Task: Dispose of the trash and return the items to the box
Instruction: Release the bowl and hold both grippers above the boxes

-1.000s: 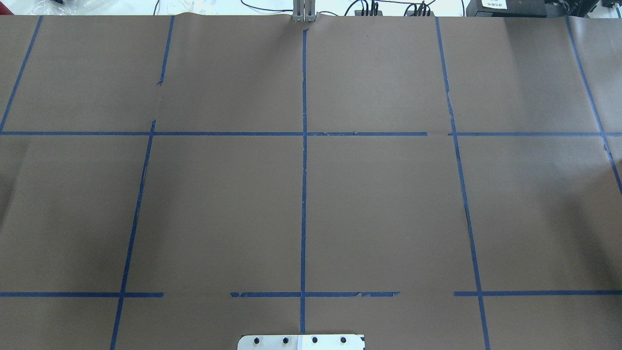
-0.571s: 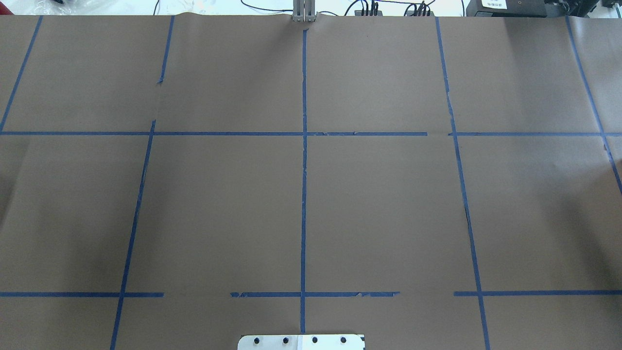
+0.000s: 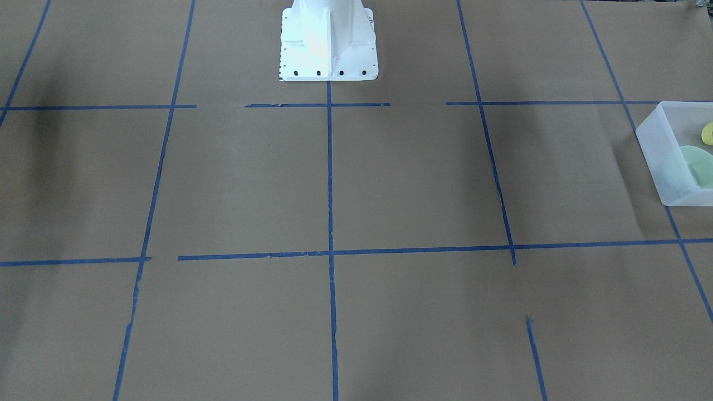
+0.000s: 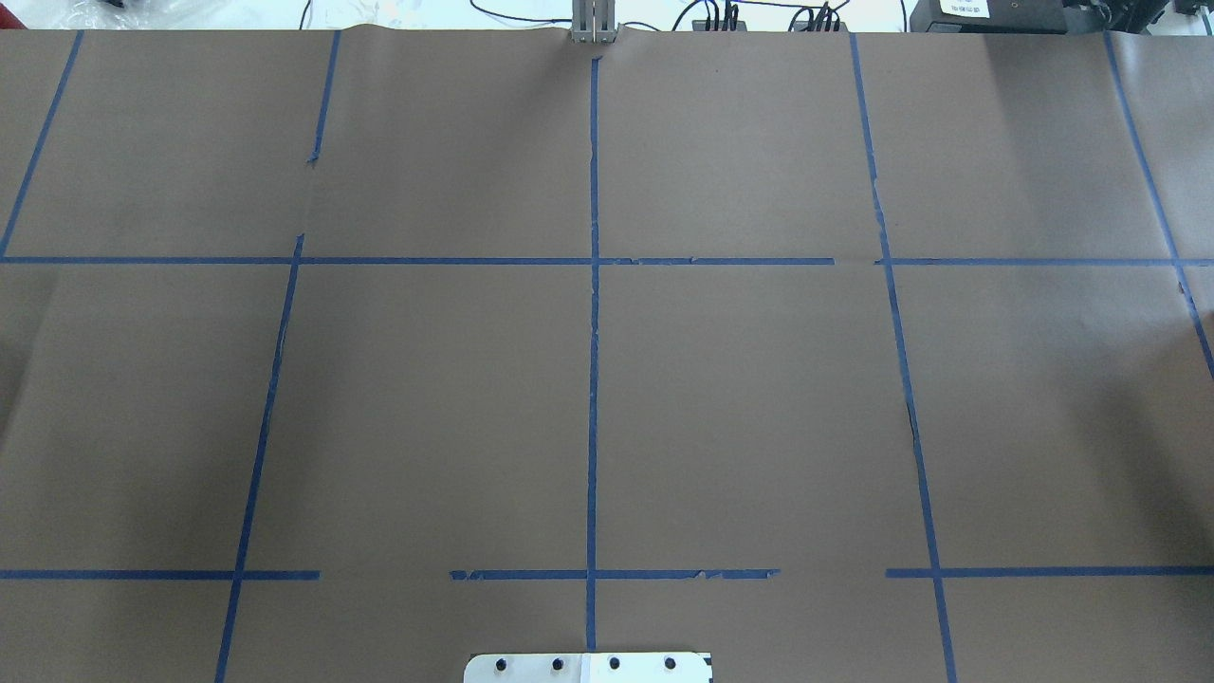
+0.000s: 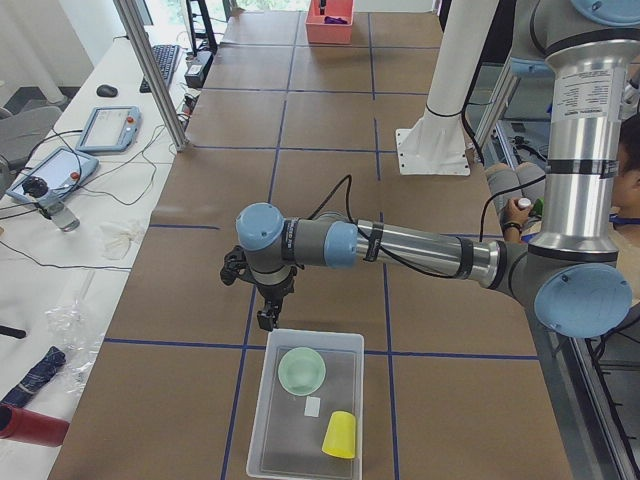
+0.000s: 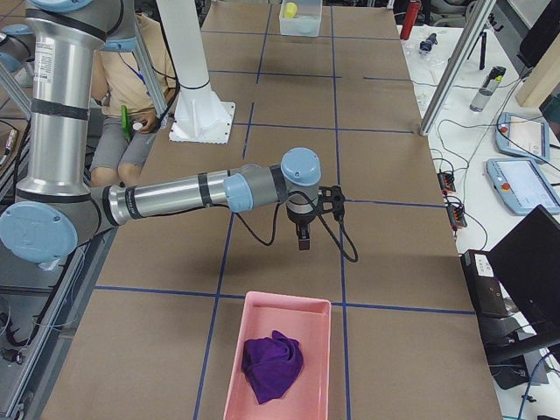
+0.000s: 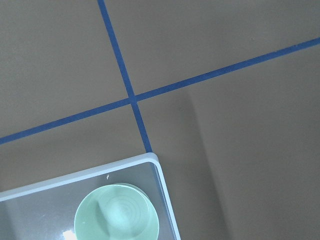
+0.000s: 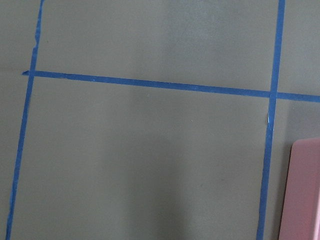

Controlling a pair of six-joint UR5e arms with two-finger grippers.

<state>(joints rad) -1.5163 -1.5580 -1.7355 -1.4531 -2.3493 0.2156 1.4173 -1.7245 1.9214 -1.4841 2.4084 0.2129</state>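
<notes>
The translucent box (image 5: 320, 333) stands at the table's end on my left. The mint-green bowl (image 5: 301, 370) sits upright in it, and the yellow cup (image 5: 340, 435) lies on its side beside the bowl. The front-facing view shows the box (image 3: 660, 161), bowl (image 3: 699, 161) and cup (image 3: 708, 133) at its right edge. My left gripper (image 5: 265, 320) hangs just past the box's edge; I cannot tell whether it is open. The left wrist view shows the box's corner (image 7: 161, 172) and the bowl (image 7: 117, 215). My right gripper (image 6: 303, 242) hangs over bare table; I cannot tell its state.
A pink tray (image 6: 238, 367) with a purple cloth (image 6: 273, 366) stands at the table's end on my right; its edge shows in the right wrist view (image 8: 305, 190). The robot's white base (image 3: 327, 39) stands at mid-table. Brown paper with blue tape lines covers the table.
</notes>
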